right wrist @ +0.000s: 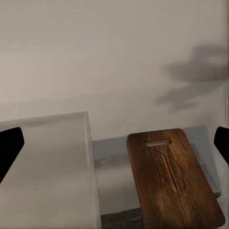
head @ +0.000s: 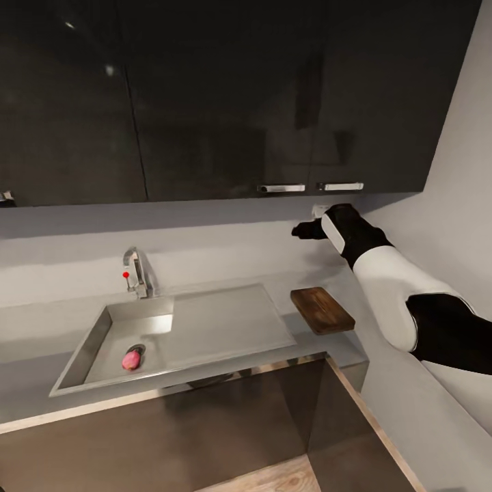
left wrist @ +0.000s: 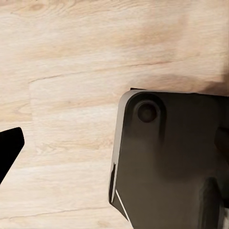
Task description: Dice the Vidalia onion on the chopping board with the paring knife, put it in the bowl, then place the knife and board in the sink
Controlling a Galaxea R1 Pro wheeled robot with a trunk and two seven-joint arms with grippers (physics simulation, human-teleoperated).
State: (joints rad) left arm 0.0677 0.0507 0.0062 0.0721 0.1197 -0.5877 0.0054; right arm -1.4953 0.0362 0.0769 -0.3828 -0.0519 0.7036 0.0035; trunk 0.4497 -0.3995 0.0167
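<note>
- Step in hand, as I judge it: fetching the Vidalia onion (head: 132, 357), which has not been picked up yet; the next move calls for lowering a gripper into the sink (head: 225, 324) and closing on it.
- The onion looks small, rounded and pinkish-red; it lies in the sink's deep basin, at the end far from the chopping board (head: 322, 309).
- The chopping board is dark wood with a handle slot, flat on the countertop (head: 41, 321) just beside the sink, bare.
- The right gripper (head: 309, 230) is raised above the board near the wall; its fingers are spread apart, holding nothing.
- Left gripper: only one dark finger edge (left wrist: 8, 150) shows above wood floor (left wrist: 67, 62); I cannot tell its state.

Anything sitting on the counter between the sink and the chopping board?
No. In the head view, only a bare strip of countertop separates the sink from the chopping board.
</note>
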